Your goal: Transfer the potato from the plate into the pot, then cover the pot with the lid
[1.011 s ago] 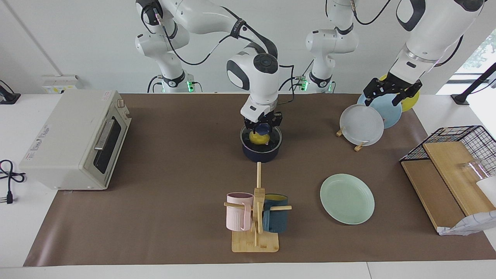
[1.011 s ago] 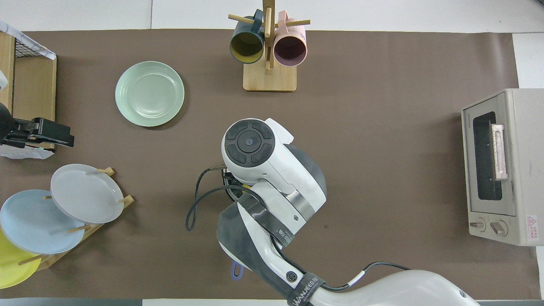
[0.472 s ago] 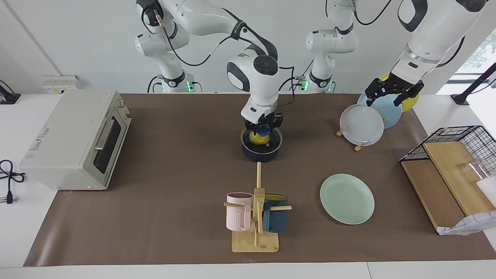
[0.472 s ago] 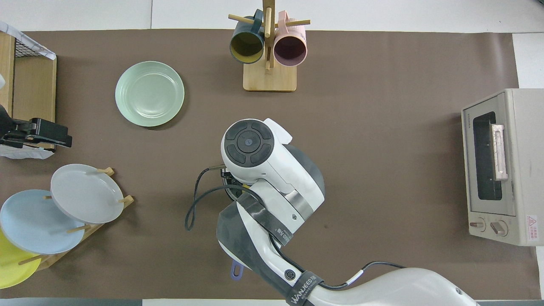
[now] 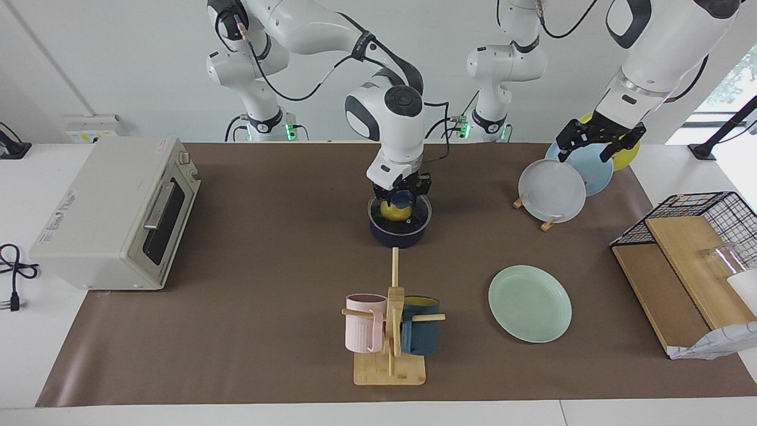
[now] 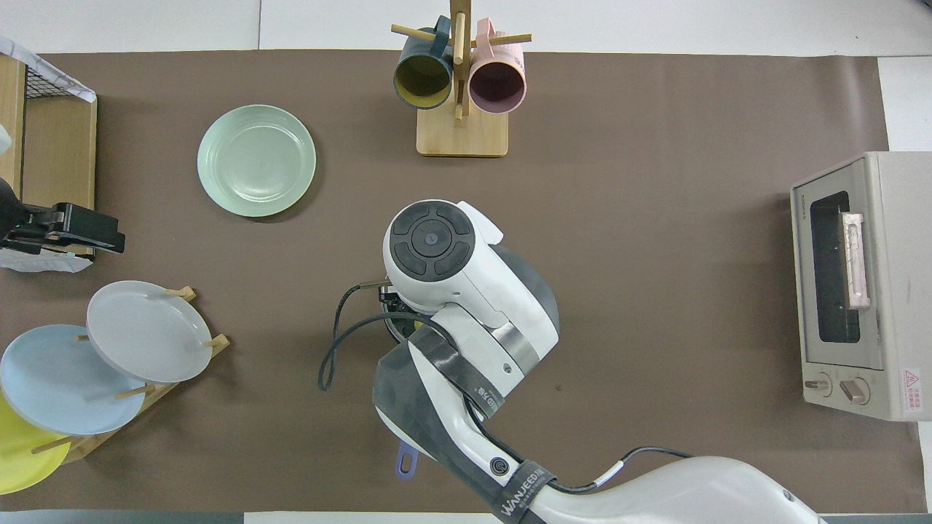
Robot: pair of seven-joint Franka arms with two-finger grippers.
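Note:
The navy pot (image 5: 399, 234) stands mid-table, close to the robots. The yellow potato (image 5: 392, 210) lies inside it. The glass lid (image 5: 414, 214) sits on the pot's rim, and the potato shows through it. My right gripper (image 5: 403, 194) is straight above the pot, shut on the lid's blue knob (image 5: 404, 197). In the overhead view the right arm covers most of the pot, and only the handle's end (image 6: 405, 462) and a bit of the rim show. The mint-green plate (image 5: 530, 303) (image 6: 256, 160) lies bare, farther from the robots, toward the left arm's end. My left gripper (image 5: 597, 144) (image 6: 69, 227) waits open and empty over the plate rack.
A plate rack (image 5: 553, 190) holds grey, light blue and yellow plates near the left arm's base. A mug tree (image 5: 390, 331) with a pink and a teal mug stands farther out than the pot. A toaster oven (image 5: 112, 213) stands at the right arm's end, a wire basket and wooden boards (image 5: 680, 254) at the left arm's end.
The right gripper has stayed still above the pot. The lid and the pot look unmoved. The left gripper has stayed still over the rack.

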